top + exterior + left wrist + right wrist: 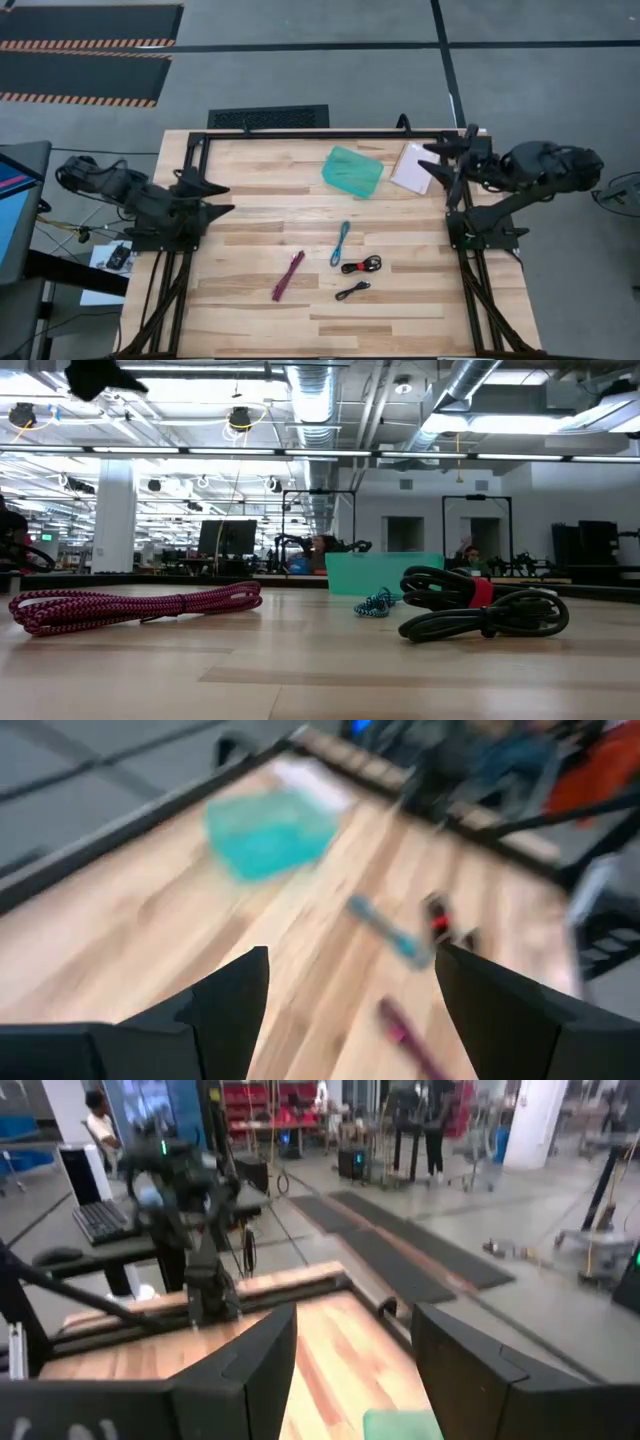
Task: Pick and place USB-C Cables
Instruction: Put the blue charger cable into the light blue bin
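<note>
Four cables lie loose in the lower middle of the high view: the light blue cable (341,243), the magenta cable (288,276) lower left of it, the black-and-red cable (362,265) and the all-black cable (352,290) lower right. The left gripper (212,198) moves at the left edge, fingers spread wide and empty. The right gripper (432,158) hangs at the upper right, beside the whitish notebook, also wide apart.

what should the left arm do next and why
Probably swing the left pincer, open at the table's left edge, out over the magenta cable, the nearest one. All four cables lie loose on the wood, none in the teal tray; the right pincer is moving.
</note>
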{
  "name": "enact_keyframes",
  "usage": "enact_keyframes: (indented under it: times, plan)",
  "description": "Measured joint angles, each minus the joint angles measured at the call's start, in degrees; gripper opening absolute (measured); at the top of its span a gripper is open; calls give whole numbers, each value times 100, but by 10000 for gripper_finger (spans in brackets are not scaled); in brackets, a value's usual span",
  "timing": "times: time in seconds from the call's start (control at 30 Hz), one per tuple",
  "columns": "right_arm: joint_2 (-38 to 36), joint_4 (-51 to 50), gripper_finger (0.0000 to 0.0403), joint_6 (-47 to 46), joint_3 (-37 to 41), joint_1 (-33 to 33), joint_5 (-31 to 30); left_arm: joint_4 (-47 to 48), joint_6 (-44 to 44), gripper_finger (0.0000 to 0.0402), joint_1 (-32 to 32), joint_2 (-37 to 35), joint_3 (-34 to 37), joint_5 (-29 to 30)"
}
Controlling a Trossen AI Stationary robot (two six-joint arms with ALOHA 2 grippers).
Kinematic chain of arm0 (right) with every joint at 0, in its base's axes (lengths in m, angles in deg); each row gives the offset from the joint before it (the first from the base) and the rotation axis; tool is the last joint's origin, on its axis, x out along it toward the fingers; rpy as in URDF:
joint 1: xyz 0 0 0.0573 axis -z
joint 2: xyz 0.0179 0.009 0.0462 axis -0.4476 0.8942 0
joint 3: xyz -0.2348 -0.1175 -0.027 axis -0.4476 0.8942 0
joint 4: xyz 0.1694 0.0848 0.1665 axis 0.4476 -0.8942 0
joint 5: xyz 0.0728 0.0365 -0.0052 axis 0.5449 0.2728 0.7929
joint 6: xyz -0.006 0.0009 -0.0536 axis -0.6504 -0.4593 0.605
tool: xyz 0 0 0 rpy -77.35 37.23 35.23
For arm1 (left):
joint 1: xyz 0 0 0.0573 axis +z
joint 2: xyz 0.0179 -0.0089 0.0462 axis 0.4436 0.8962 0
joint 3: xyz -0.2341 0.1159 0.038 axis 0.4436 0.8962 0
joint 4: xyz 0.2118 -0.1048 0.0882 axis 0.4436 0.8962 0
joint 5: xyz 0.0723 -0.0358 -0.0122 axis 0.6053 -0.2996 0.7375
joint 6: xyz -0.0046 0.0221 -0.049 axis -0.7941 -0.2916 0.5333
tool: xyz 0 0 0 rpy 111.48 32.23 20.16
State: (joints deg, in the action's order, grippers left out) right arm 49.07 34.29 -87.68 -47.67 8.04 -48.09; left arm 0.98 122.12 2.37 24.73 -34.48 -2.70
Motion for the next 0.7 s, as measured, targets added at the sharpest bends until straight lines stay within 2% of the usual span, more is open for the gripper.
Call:
enact_keyframes:
  times: [0.13, 0.23, 0.37, 0.47, 0.7]
  plan:
    - [274, 533, 221, 785, -617, 0, 11, 456, 768, 274, 95, 326, 1, -379]
    - [469, 988, 220, 1258, -1158, -2, -78, 480, 898, 274, 94, 531, 0, -666]
    - [626, 1045, 220, 1646, -1660, 0, -887, 453, 871, 274, 94, 904, 14, -689]
    - [682, 1008, 220, 1883, -1885, 0, -1472, 5, 745, 274, 94, 1151, 248, -701]
    - [659, 988, 220, 1866, -2190, -20, -1592, -1553, 234, 274, 94, 1583, 651, -1042]
